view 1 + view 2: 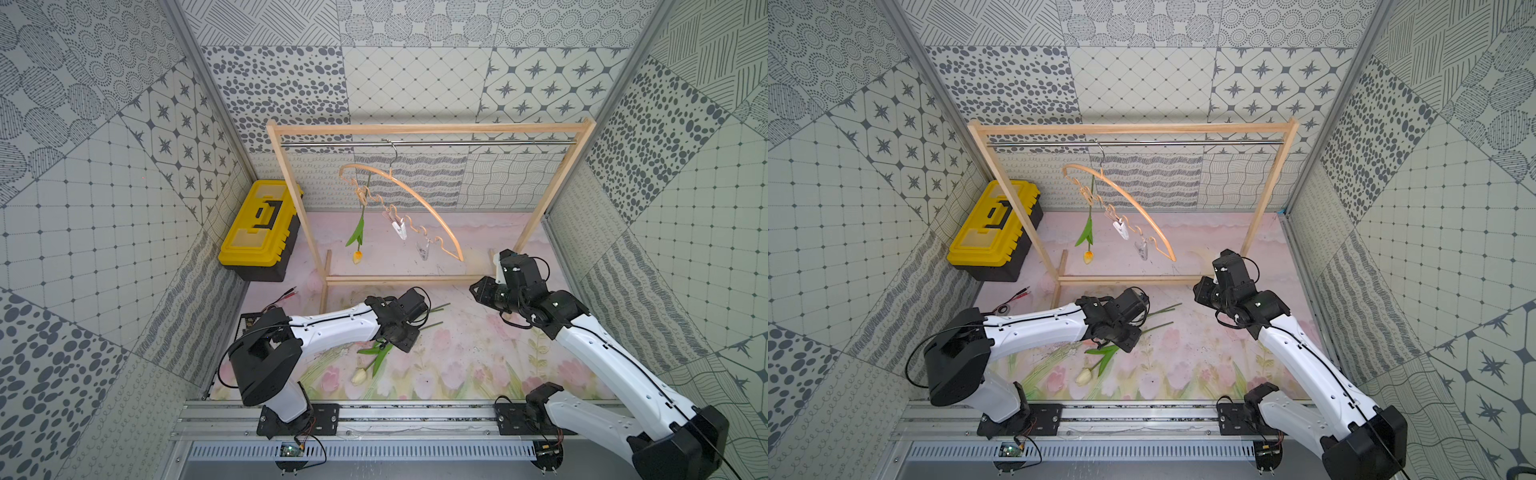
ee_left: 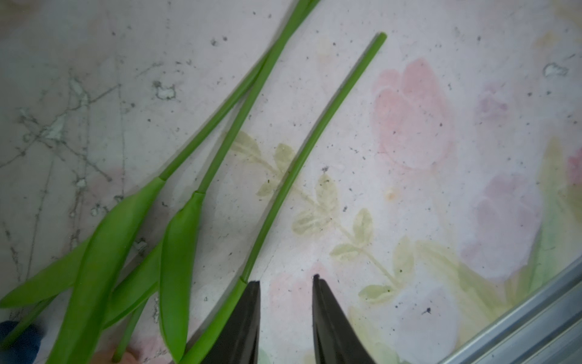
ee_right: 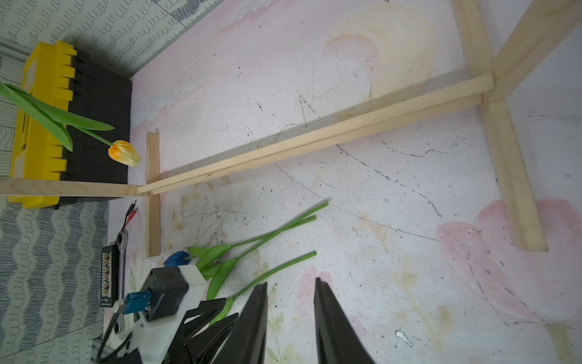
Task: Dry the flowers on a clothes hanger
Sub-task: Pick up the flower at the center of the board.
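The clothes hanger (image 1: 430, 211) hangs by its hook from the steel rod (image 1: 457, 143) of the wooden frame (image 1: 432, 128) at 12 o'clock, tipped steeply down toward 4 o'clock. A yellow tulip (image 1: 356, 235) hangs head down from its high end. A white clip (image 1: 400, 228) hangs empty further along the rail.

Three more flowers lie together on the worktop (image 1: 478, 357) near the middle, their cut ends pointing to 2 o'clock. The cream tulip (image 1: 359, 376) has its head at 7 o'clock, and the blue tulip (image 3: 176, 258) has its head under the left arm (image 1: 332, 326). The third head is hidden.

The left jaws are low over the stems and narrowly apart, with only bare worktop between them. One lone stem (image 2: 302, 157) runs just beside the outside of a fingertip (image 2: 248, 315).

The right jaws hover at 3 o'clock, also narrowly apart and empty. A yellow toolbox (image 1: 259, 228) sits at 10 o'clock.
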You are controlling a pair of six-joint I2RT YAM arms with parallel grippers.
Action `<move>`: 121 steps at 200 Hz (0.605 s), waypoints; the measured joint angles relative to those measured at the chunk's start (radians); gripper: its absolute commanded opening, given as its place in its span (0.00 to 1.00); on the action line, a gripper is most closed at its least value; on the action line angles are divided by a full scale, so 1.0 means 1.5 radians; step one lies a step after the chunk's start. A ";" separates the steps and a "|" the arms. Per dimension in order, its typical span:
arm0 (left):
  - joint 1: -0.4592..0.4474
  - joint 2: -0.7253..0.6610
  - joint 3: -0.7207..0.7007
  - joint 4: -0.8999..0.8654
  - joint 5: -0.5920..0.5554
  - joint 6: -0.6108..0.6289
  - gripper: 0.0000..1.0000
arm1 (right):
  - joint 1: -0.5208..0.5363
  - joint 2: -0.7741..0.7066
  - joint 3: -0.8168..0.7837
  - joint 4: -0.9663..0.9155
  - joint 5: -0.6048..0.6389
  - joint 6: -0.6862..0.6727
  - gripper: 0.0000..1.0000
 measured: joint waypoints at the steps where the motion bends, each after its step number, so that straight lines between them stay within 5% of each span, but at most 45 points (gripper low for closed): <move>1: 0.000 0.000 0.000 0.000 0.000 0.000 0.35 | 0.000 -0.001 0.000 0.000 0.000 0.000 0.31; 41: -0.004 0.053 0.019 -0.005 0.011 0.018 0.45 | -0.004 -0.010 -0.007 -0.003 -0.003 0.002 0.31; 121: 0.009 0.103 0.052 -0.002 -0.010 0.045 0.44 | -0.005 -0.025 -0.020 0.000 -0.018 0.002 0.30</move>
